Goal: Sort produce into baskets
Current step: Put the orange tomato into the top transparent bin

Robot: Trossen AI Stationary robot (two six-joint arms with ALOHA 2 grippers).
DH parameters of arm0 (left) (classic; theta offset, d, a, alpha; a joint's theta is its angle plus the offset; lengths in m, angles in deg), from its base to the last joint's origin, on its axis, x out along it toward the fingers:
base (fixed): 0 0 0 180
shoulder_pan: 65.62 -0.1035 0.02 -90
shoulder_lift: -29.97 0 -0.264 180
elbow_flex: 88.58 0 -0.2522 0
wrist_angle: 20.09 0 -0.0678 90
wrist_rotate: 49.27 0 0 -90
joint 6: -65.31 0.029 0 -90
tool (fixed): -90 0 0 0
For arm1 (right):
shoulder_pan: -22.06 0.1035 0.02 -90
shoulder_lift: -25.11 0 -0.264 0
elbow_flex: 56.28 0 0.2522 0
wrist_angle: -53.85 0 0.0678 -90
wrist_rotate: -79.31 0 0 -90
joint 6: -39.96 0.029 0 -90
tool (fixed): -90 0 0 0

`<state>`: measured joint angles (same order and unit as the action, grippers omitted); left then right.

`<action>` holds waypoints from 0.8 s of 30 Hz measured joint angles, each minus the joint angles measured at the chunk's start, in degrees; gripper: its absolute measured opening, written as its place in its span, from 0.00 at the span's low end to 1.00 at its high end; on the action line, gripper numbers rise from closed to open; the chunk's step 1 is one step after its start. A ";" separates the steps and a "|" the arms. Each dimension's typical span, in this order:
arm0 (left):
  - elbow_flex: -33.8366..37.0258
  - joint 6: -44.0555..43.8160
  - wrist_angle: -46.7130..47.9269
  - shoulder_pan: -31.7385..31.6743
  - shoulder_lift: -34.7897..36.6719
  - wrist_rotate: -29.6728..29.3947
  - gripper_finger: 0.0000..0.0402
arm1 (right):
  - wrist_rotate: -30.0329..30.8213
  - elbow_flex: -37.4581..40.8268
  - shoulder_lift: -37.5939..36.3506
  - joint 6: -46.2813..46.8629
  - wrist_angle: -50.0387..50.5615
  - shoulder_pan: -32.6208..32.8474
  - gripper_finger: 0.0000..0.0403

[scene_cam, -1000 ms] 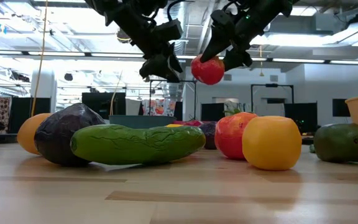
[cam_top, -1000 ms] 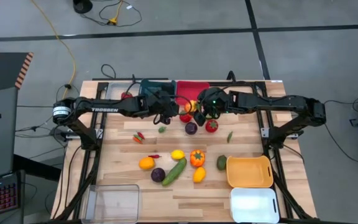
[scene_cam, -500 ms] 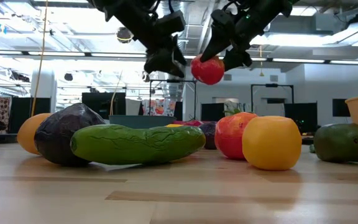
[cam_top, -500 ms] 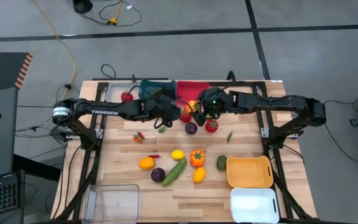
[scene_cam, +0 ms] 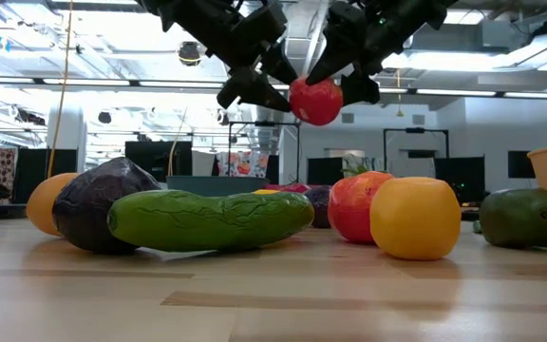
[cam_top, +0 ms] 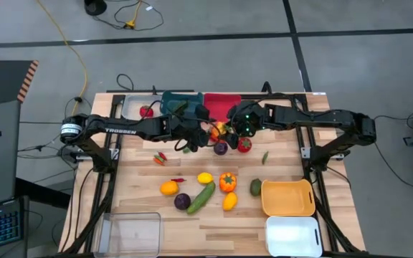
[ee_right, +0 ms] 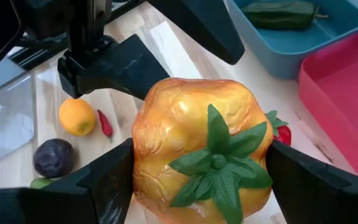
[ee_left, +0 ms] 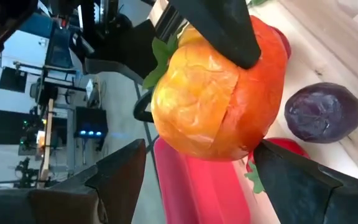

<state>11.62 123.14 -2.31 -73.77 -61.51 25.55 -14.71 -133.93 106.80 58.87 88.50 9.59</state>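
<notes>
My right gripper (cam_top: 225, 130) is shut on an orange-and-red toy pepper (scene_cam: 316, 101), held above the table in front of the red basket (cam_top: 221, 102). My left gripper (cam_top: 206, 133) is open, level with the pepper. Its two fingers (ee_left: 120, 177) stand close to the pepper (ee_left: 213, 106), opposite the right gripper's fingers. The pale grey basket (cam_top: 129, 106) holds a red fruit (cam_top: 145, 111). The teal basket (cam_top: 176, 101) holds a green vegetable (ee_right: 281, 14). More produce lies on the table, among it a purple fruit (cam_top: 221, 147) and a tomato (cam_top: 244, 145). My right gripper pinches the pepper by its two opposite sides (ee_right: 143, 155) between its two fingers. The green stalk (ee_right: 219, 158) faces the wrist. The fingers slant down from the table's right. The pepper is lifted clear of the table. My left gripper: I cannot tell whether its fingers touch the pepper.
The orange-yellow basket (cam_top: 287, 198) and the white basket (cam_top: 292, 235) stand at the near right, the clear one (cam_top: 130, 232) at the near left. A cucumber (cam_top: 201, 196), orange (cam_top: 168, 188), lemon (cam_top: 204, 178) and other produce lie mid-table.
My left gripper has gone toward the table's right edge, up to the pepper in my right gripper, and its open fingers now stand close to the pepper. The pepper has stayed clear of the table.
</notes>
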 joint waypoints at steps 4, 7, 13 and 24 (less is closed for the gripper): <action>0.00 2.34 -0.13 0.93 0.00 1.86 0.71 | -0.72 0.00 0.00 -0.19 0.05 0.08 0.85; 0.00 4.10 -0.35 1.33 0.00 3.28 0.71 | -1.70 0.00 0.00 -1.44 -0.09 0.17 0.85; 0.00 4.74 -0.40 1.36 0.00 6.85 0.71 | -3.80 0.00 0.00 -1.71 -0.12 0.15 0.85; 0.00 7.80 -0.42 1.30 0.00 10.12 0.71 | -4.15 0.00 0.00 -4.63 -0.41 0.15 0.85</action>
<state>11.62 130.94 -2.74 -72.47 -61.51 35.66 -18.86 -133.93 106.80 54.24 88.09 9.74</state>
